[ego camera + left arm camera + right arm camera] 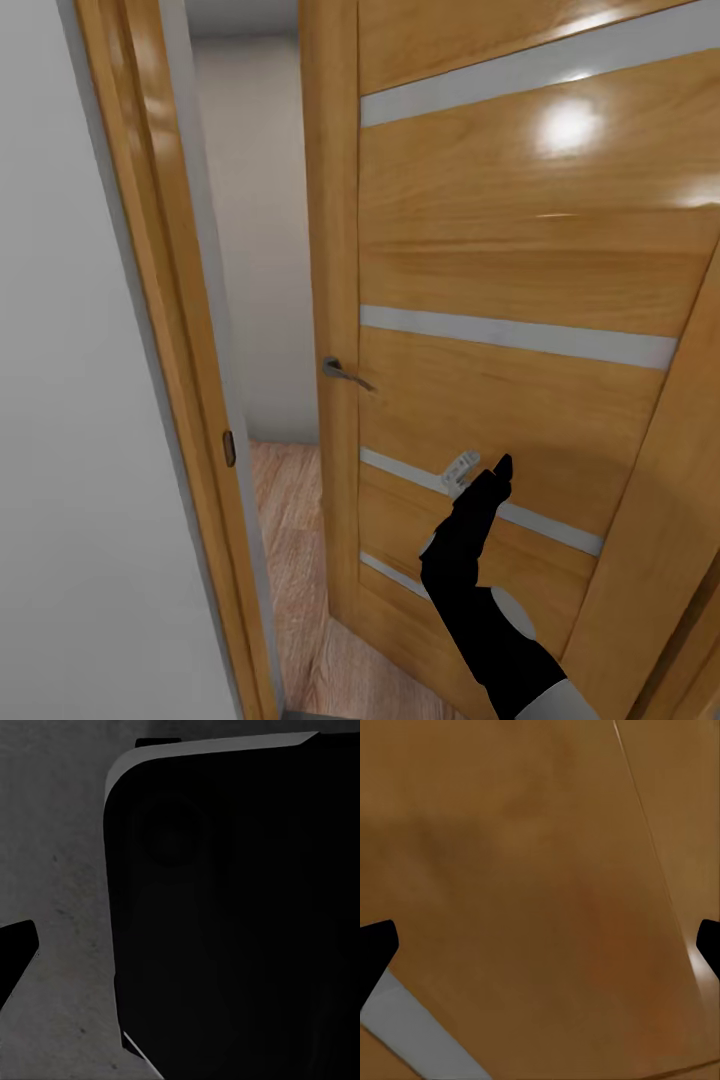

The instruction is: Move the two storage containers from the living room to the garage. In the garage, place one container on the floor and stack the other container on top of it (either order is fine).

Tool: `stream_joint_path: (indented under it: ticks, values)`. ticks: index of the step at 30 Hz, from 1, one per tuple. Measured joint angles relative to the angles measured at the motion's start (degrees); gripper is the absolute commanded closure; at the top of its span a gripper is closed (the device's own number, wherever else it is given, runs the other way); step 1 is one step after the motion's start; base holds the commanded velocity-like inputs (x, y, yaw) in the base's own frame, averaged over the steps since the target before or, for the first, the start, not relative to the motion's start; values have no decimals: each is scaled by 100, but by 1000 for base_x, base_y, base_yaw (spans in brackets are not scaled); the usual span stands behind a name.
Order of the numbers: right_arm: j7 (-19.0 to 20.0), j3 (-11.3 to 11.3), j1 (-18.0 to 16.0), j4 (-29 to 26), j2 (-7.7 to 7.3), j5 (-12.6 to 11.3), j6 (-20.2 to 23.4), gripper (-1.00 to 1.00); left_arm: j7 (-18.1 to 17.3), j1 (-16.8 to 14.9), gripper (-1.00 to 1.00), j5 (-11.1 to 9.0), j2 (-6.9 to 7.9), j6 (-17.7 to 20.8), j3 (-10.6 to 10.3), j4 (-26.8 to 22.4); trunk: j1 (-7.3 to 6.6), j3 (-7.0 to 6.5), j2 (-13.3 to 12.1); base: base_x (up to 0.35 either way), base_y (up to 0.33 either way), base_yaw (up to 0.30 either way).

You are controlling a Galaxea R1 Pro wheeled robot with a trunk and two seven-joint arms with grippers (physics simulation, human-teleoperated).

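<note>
Two black fingertips of the right gripper [540,945] show at opposite edges of the right wrist view, spread wide apart with nothing between them; behind them is honey-coloured wood crossed by a pale grey inlay strip [420,1035]. Head view: right arm [480,580] raised from the lower right, gripper [487,475] at or just off the face of the wooden door [520,250], low on the panel, between two lower grey strips. Contact cannot be confirmed.

Left gripper: one dark fingertip [15,960] visible in the left wrist view over speckled grey concrete floor [60,870], beside a large black rounded body [240,922], probably part of the robot. Open or closed: cannot tell.

Door stands ajar. Metal lever handle [345,374] near its free edge; door frame [170,300] at left; through the gap, light wood-plank flooring [290,540] and a pale wall.

Step judged: transit, opening the door. Next move likely calls for pushing the panel wider, then driving the base through without clipping the frame.

Containers: neither storage bin appears in these frames; location and contents unknown.
</note>
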State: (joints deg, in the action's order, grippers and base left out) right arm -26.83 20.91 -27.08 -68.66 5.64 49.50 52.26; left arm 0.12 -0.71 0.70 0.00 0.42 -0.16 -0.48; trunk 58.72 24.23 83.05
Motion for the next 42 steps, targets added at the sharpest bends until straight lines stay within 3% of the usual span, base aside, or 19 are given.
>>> stream_joint_path:
  ticks: [18,42]
  values:
    - [-16,-2,-1,-2,2,-3,3,-100,2,1,-100,-1,0,3,0,1,-1,0,0,169,-40,0]
    - [4,-82,0,-6,4,49,4,-100,-7,1,-100,1,0,1,-1,3,0,0,0,74,-3,0]
